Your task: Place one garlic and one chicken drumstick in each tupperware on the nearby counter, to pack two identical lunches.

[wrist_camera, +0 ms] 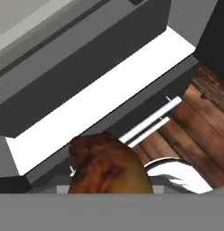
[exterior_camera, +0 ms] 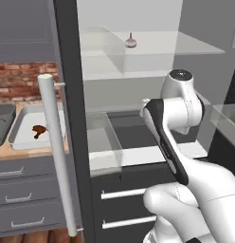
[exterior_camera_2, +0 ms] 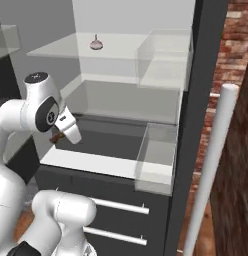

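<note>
The tool hung at the open fridge, just over the white ledge of its lower shelf, with a brown chicken drumstick right at its tip. The hand view showed the drumstick's plump end pressed up close against the camera; the right base view showed a bit of brown under the wrist. The fingers themselves were hidden behind the meat, so I could not tell whether they were clamped on it or merely around it, though it looked carried.

The packing was, by my judgement, barely begun. The paler tupperware on the wooden surface to the left of the fridge held the other drumstick and no garlic that I could see. The darker tupperware beside it was cut off by the frame edge. One garlic sat on the upper glass shelf of the fridge, well above the tool. The second garlic I could not place.
</note>
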